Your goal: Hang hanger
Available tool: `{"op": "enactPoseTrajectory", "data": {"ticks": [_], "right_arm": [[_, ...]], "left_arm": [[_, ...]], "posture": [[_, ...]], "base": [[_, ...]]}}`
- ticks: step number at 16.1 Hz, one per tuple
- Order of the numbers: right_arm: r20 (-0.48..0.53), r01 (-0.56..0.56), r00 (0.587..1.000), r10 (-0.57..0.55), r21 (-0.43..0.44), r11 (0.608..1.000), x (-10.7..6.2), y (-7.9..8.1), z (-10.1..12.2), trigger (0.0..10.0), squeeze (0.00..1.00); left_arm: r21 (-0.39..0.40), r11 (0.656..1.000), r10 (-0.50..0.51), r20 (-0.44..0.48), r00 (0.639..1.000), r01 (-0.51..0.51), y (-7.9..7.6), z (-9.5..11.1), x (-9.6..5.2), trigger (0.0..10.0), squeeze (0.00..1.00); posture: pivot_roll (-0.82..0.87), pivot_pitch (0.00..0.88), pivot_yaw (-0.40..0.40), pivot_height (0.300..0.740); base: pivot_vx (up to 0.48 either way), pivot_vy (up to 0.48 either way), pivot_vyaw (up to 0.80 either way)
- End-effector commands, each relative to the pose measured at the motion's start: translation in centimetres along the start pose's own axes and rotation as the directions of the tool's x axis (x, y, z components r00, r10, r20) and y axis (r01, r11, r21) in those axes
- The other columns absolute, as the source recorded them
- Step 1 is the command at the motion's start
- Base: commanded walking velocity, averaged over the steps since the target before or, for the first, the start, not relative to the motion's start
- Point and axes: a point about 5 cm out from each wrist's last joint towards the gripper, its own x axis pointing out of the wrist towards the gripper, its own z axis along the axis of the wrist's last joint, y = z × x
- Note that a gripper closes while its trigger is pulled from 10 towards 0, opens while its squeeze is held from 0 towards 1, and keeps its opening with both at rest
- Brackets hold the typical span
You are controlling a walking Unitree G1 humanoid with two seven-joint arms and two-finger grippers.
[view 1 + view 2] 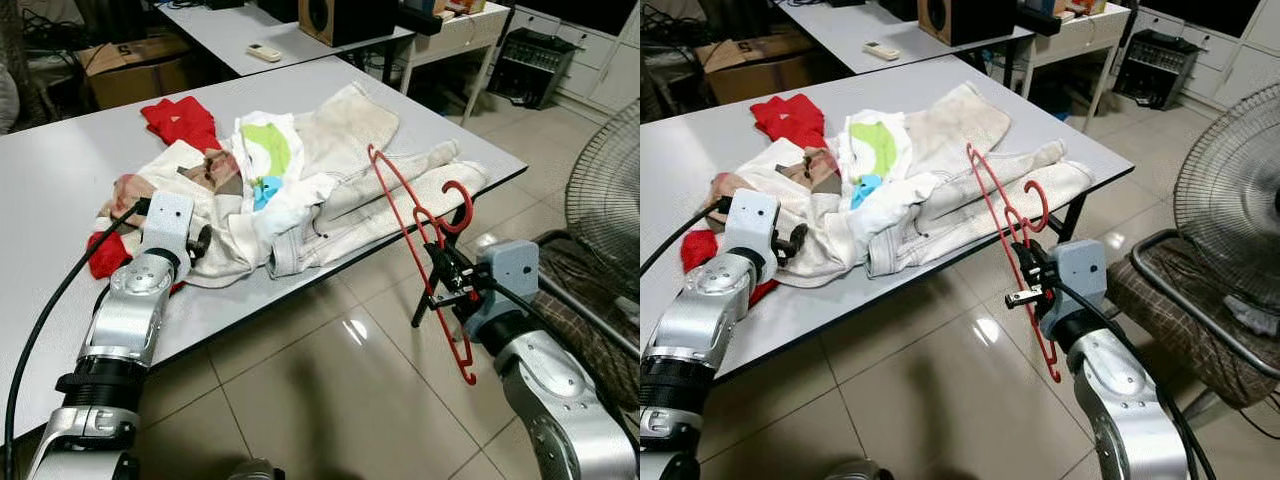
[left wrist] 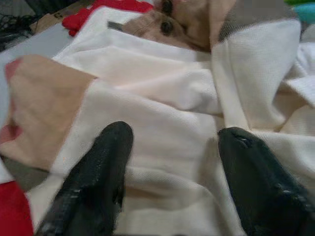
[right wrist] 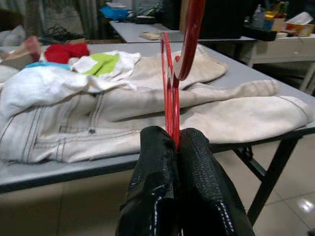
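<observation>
Pinching the red hanger [image 1: 420,240] off the table [image 1: 60,190] edge, our right gripper [image 1: 447,282] keeps it clear of the clothes pile [image 1: 330,190]. Its long axis slants steeply, hook seemingly toward the robot. Our left gripper [image 2: 172,162] hovers spread over a cream garment [image 2: 162,98].

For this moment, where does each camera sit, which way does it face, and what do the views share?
Left eye view: head camera, looking down at the grey table of piled clothes; both silver arms show.
Right eye view: the same scene from the head's other eye.
Left wrist view: along the open left claw over a cream knitted garment.
Right wrist view: along the right claw, shut on a red plastic hanger, facing the beige trousers.
Shared: the hanger and trousers appear in the right wrist and eye views.
</observation>
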Motion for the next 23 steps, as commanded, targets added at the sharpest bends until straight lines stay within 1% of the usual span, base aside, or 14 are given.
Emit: {"op": "enactPoseTrajectory", "data": {"ticks": [1, 6, 8, 10, 12, 13, 14, 16, 17, 18, 20, 21, 22, 23], "right_arm": [[0.032, -0.008, 0.999, 0.009, -0.013, 1.0, 0.6, 0.3, 0.7, 10.0, 0.0], [0.025, -0.008, 1.0, 0.008, -0.009, 1.0, 0.5, 0.1, 0.5, 10.0, 0.0], [0.005, -0.003, 1.0, 0.003, -0.015, 1.0, 0.6, 0.0, 0.0, 10.0, 0.0], [0.013, 0.0, 1.0, 0.0, 0.006, 1.0, 0.6, 0.1, 0.2, 10.0, 0.0], [0.001, 0.0, 1.0, 0.0, 0.004, 1.0, 0.6, 0.4, 0.1, 10.0, 0.0], [0.008, -0.013, 1.0, 0.013, 0.0, 1.0, 0.6, 0.5, 0.3, 10.0, 0.0], [0.008, 0.001, 1.0, -0.001, 0.0, 1.0, 0.1, 0.1, 0.3, 10.0, 0.0], [-0.006, 0.048, 0.999, -0.048, 0.006, 0.999, -0.3, -0.8, -0.1, 10.0, 0.0], [-0.002, 0.082, 0.997, -0.081, 0.022, 0.996, -0.3, -1.3, -0.1, 10.0, 0.0], [0.001, 0.091, 0.996, -0.091, 0.03, 0.995, -0.3, -1.4, 0.0, 10.0, 0.0], [0.009, 0.081, 0.997, -0.081, 0.027, 0.996, -0.3, -1.4, 0.3, 10.0, 0.0], [0.01, 0.073, 0.997, -0.073, 0.019, 0.997, -0.4, -1.4, 0.3, 10.0, 0.0], [0.008, 0.069, 0.998, -0.069, 0.015, 0.998, -0.5, -1.5, 0.2, 10.0, 0.0], [0.005, 0.072, 0.997, -0.072, 0.014, 0.997, -0.7, -1.7, 0.2, 10.0, 0.0]], "left_arm": [[0.006, 1.0, -0.008, 0.009, 1.0, 0.008, 0.0, 0.3, 0.2, 0.0, 0.0], [-0.002, 0.999, -0.049, -0.03, 0.998, 0.049, -0.4, -0.8, -0.4, 0.0, 0.0], [-0.01, 0.997, -0.073, -0.036, 0.997, 0.073, -0.9, -1.3, -0.7, 0.0, 0.0], [-0.026, 0.995, -0.093, -0.032, 0.995, 0.092, -1.0, -1.2, -0.9, 0.0, 0.0], [-0.056, 0.988, -0.142, -0.018, 0.99, 0.141, -1.6, -0.9, -1.0, 0.0, 0.0], [-0.08, 0.983, -0.167, -0.004, 0.986, 0.166, -1.8, -0.5, -1.1, 0.0, 0.0], [-0.17, 0.959, -0.222, 0.052, 0.974, 0.228, -2.6, 0.5, -1.2, 0.0, 0.0], [-0.225, 0.917, -0.309, 0.126, 0.943, 0.33, -3.8, 2.0, -1.6, 0.0, 0.0], [-0.271, 0.87, -0.371, 0.188, 0.909, 0.411, -4.7, 3.3, -1.9, 0.0, 0.0], [-0.285, 0.854, -0.388, 0.209, 0.898, 0.436, -4.9, 3.7, -1.9, 0.0, 0.0], [-0.36, 0.801, -0.393, 0.285, 0.874, 0.478, -5.0, 5.6, -2.1, 0.0, 0.0], [-0.379, 0.787, -0.382, 0.319, 0.867, 0.486, -4.9, 6.6, -2.2, 0.0, 0.0], [-0.371, 0.79, -0.374, 0.34, 0.863, 0.488, -4.5, 7.4, -2.4, 0.0, 0.0], [-0.281, 0.836, -0.375, 0.335, 0.865, 0.471, -4.0, 7.7, -2.6, 0.0, 0.0]], "posture": [[0.04, 0.0, 0.015, 0.74], [0.07, 0.001, 0.002, 0.74], [0.07, 0.0, 0.002, 0.74], [0.07, 0.005, 0.006, 0.74], [0.06, 0.024, -0.007, 0.74], [0.05, 0.028, 0.007, 0.74], [0.06, 0.028, 0.008, 0.74], [0.05, 0.023, 0.01, 0.74], [0.05, 0.025, 0.009, 0.74], [0.05, 0.027, 0.011, 0.74], [0.05, 0.027, 0.019, 0.74], [0.05, 0.027, 0.019, 0.74], [0.05, 0.029, 0.018, 0.74], [0.06, 0.031, 0.018, 0.74]], "base": [[0.0, 0.0, 0.0], [0.0, 0.0, 0.0], [0.0, 0.0, 0.0], [0.0, 0.0, 0.0], [0.0, 0.0, 0.0], [0.0, 0.0, 0.0], [0.0, 0.0, 0.0], [0.0, 0.0, 0.0], [0.0, 0.0, 0.0], [0.0, 0.0, 0.0], [0.0, 0.0, 0.0], [0.0, 0.0, 0.0], [0.0, 0.0, 0.0], [0.0, 0.0, 0.0]]}}
